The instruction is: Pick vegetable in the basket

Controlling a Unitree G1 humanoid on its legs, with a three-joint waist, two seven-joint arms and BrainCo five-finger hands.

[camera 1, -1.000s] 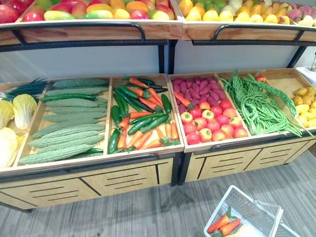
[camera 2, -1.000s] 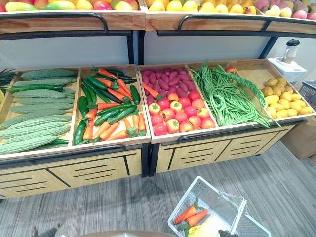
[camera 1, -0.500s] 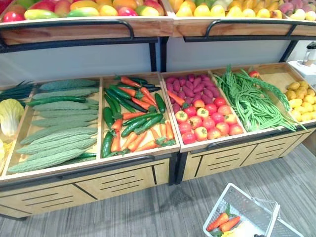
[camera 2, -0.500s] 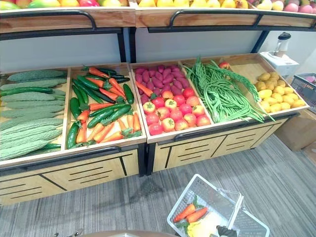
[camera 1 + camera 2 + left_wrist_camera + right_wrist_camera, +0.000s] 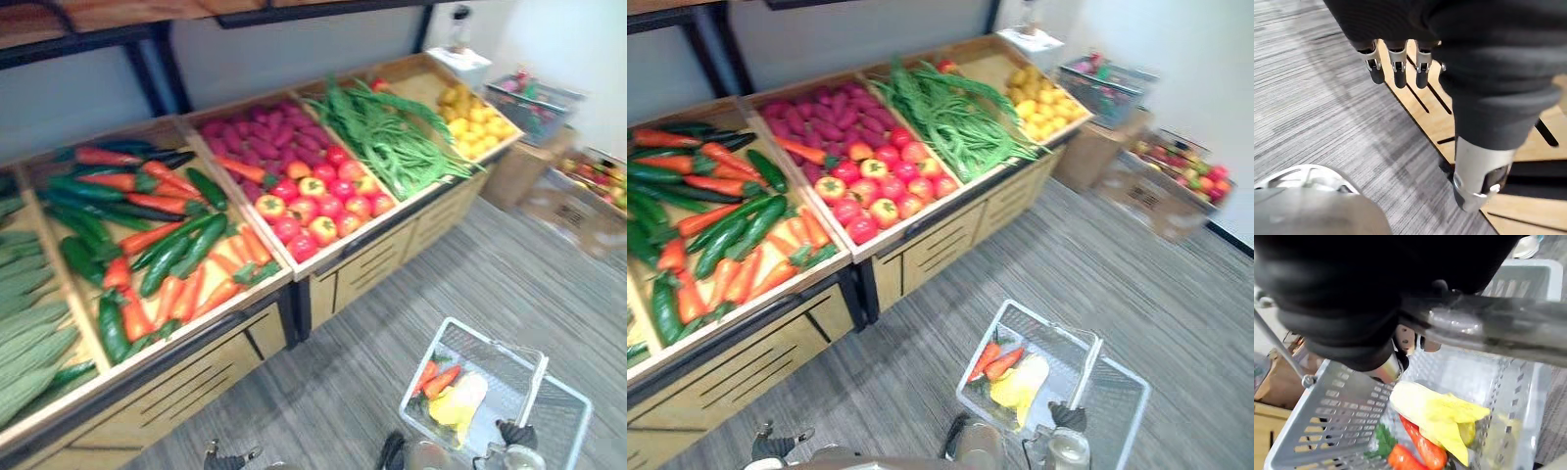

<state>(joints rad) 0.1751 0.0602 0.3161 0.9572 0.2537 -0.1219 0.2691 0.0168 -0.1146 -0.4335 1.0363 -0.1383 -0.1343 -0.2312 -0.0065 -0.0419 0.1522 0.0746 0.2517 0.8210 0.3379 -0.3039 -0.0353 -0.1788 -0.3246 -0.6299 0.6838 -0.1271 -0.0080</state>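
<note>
A light grey plastic basket [image 5: 559, 410] hangs low over the grey floor in front of the stand. In it lie two carrots [image 5: 436, 378] and a pale yellow leafy cabbage [image 5: 1440, 413]. My right hand [image 5: 1408, 340] is curled round the basket's metal handle [image 5: 1493, 328], and it appears as a dark shape at the basket's near rim [image 5: 1068, 416]. My left hand [image 5: 1396, 63] hangs beside the stand's wooden front with relaxed, straight fingers and holds nothing.
The wooden stand [image 5: 362, 264] holds bins of cucumbers and carrots [image 5: 147, 245], tomatoes [image 5: 313, 201], green beans [image 5: 392, 137] and yellow produce [image 5: 470, 117]. Cardboard boxes [image 5: 568, 196] and a grey crate [image 5: 534, 98] stand at the far right.
The whole view has swung right and tilted, so the stand has slid left and the boxes have come in. The basket stays in my right hand with the same contents.
</note>
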